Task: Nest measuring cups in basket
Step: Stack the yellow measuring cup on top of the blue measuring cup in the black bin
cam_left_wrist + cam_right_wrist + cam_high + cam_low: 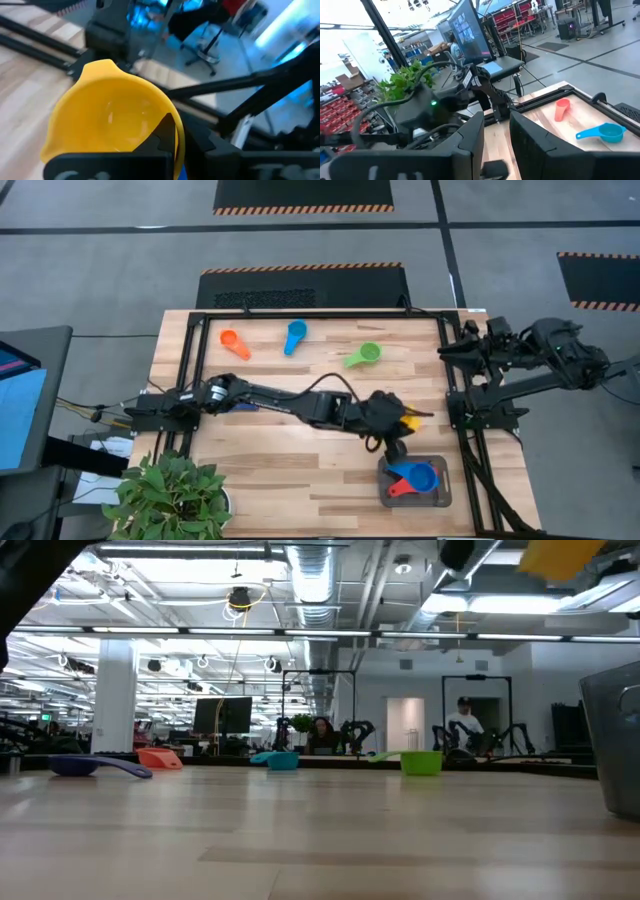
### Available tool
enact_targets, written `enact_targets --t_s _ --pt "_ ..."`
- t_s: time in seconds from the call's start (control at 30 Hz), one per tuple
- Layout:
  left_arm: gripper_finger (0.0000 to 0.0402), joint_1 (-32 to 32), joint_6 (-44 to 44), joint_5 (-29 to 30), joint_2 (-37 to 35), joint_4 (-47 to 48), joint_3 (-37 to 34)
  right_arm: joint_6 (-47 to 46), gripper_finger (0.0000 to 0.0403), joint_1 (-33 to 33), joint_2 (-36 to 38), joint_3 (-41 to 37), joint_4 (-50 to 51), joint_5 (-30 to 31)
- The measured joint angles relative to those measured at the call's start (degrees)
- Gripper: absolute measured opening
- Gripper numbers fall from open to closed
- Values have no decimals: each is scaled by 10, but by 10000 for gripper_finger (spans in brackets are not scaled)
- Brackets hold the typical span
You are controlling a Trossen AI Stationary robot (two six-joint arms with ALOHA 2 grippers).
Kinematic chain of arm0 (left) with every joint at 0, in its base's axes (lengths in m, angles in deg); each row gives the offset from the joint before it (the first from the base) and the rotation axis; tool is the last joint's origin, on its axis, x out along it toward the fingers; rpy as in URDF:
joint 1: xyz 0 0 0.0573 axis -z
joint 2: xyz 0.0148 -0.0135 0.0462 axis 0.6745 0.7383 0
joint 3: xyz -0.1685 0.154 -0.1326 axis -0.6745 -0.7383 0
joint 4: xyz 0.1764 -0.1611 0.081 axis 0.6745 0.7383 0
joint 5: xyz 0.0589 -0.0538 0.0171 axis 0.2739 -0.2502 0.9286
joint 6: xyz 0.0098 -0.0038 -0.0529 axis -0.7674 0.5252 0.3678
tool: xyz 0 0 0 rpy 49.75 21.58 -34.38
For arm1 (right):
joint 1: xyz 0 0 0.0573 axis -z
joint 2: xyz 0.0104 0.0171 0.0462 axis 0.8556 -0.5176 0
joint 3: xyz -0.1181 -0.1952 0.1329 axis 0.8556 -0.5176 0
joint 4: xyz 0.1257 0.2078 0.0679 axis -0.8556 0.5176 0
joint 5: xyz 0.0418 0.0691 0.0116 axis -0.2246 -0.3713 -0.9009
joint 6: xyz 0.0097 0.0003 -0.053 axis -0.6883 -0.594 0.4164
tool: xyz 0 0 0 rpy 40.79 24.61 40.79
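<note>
Four cups lie loose, two sit in the basket [440, 498], left tool [402, 423] clamps the yellow cup [112, 117].

No text, label, brand, number or sign can be read in any view. The monitor [470, 30] seen past the tabletop in the right wrist view shows bright coloured patches, but nothing on it is legible.
</note>
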Motion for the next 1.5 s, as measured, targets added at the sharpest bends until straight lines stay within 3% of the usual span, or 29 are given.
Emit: enact_targets --t_s 0.37,0.73,0.93,1.23,1.4,1.5 --pt "0 30 51 28 73 -150 2 0 118 0 0 0 14 -2" --pt "0 56 61 13 106 -152 11 -11 118 -1 0 0 62 -2" --pt "0 64 -13 6 105 -165 5 -11 118 0 0 0 61 -2" --pt "0 64 19 17 105 -166 -5 -11 118 0 0 0 60 -2" --pt "0 64 -64 -12 104 -166 -5 -11 118 0 0 0 60 -2" --pt "0 65 -43 -13 104 -168 -4 -11 118 0 0 0 60 -2"
